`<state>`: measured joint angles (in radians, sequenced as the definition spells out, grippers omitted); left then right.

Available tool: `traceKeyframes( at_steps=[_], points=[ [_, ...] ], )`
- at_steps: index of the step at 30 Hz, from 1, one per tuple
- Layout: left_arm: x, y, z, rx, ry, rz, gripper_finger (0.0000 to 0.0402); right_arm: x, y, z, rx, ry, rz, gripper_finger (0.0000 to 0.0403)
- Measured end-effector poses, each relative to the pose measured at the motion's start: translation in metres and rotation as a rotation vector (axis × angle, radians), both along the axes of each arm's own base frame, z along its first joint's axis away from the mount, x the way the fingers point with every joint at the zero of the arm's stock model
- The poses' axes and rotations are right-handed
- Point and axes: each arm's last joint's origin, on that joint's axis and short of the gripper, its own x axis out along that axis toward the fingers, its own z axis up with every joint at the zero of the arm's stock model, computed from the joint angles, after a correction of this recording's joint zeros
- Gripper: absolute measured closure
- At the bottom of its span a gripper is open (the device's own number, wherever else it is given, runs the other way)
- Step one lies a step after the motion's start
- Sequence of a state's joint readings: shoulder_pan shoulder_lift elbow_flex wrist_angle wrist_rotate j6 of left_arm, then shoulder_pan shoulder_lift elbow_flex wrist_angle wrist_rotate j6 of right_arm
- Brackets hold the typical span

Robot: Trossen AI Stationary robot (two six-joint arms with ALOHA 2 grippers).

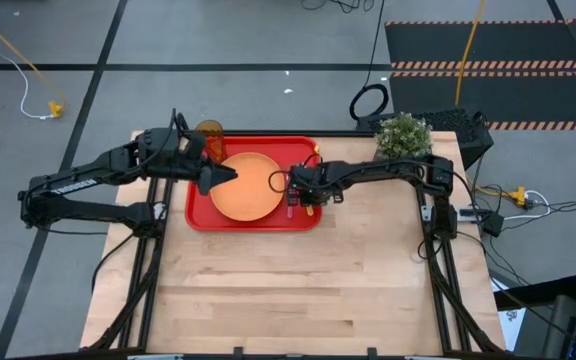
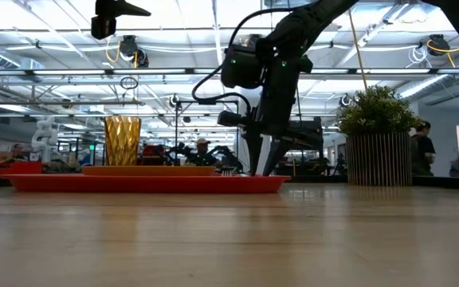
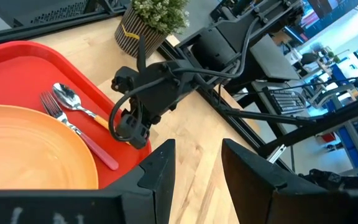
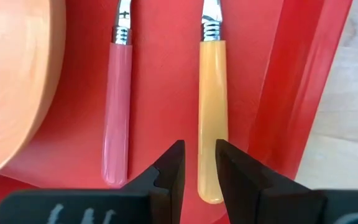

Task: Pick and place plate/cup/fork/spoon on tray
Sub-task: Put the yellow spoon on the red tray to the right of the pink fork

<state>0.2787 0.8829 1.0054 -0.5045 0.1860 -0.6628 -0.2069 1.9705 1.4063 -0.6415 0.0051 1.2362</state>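
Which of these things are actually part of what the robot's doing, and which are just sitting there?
Part of the job:
tray
plate
cup
fork
spoon

Just lying about:
potted plant
black ring on the floor
yellow cable on the floor

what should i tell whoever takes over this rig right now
Right gripper: over the tray's right side, just above the spoon handle, fingers slightly apart, holding nothing.
Left gripper: over the plate's left edge, part open, empty.
Tray: holds the plate in the middle, the cup at its far left corner, and the fork and spoon side by side right of the plate.
Done: all four items are on the tray.
Left: pull both arms back, it seems.
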Motion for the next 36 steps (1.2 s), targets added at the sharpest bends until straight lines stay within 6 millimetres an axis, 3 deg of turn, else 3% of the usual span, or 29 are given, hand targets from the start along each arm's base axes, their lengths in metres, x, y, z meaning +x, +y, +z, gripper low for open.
traceKeyframes(
  at_steps=[12,36],
  points=[
    [0.0,-0.001,0.0,-0.008,-0.003,-0.022,0.027,-0.003,0.014,-0.014,0.02,-0.008,-0.023,0.0321],
    [0.0,-0.001,0.0,-0.025,-0.005,-0.017,0.027,0.001,0.013,-0.013,0.049,-0.055,-0.042,0.0321]
  ],
)
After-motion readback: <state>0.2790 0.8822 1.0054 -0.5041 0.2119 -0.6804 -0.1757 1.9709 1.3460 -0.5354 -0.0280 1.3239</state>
